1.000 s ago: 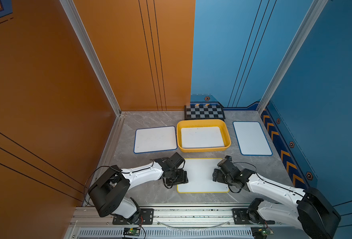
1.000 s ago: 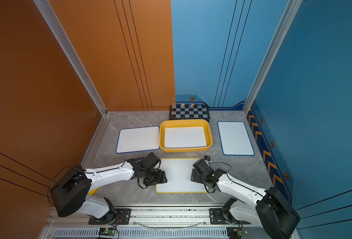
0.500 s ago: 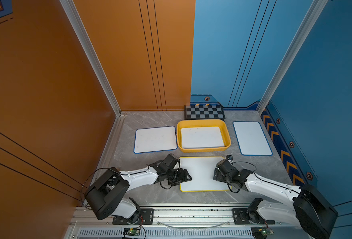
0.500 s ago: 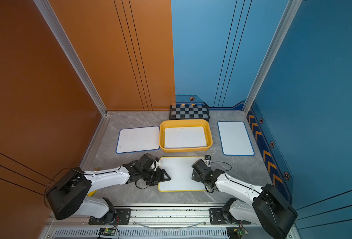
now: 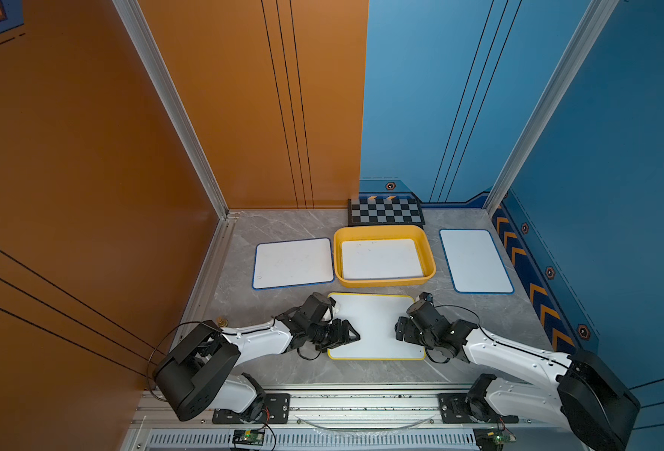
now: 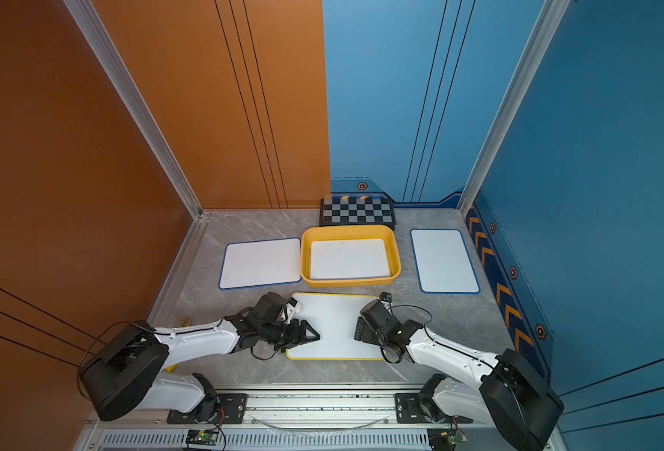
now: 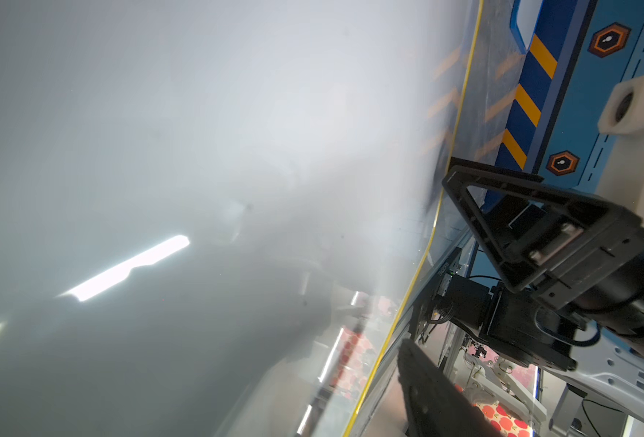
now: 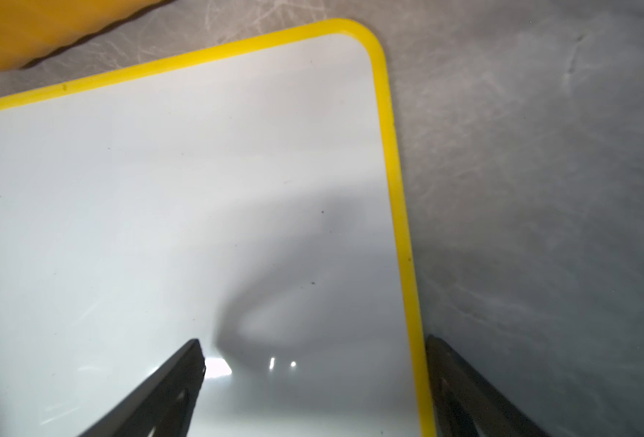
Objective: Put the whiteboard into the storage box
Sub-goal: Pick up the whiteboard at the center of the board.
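Whiteboard (image 7: 199,151) blurred in left wrist view. Lies on worktop (image 5: 283,375), 6 o'clock of storage box (image 5: 385,279). Left fingers (image 7: 502,182) apart over 9 o'clock edge; right fingers (image 8: 169,389) apart, straddling 3 o'clock edge.

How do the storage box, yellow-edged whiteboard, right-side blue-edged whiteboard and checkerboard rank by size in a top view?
1. The storage box and the yellow-edged whiteboard: about alike; the whiteboard lies nearer, so unsure.
2. The blue-edged whiteboard.
3. The checkerboard.
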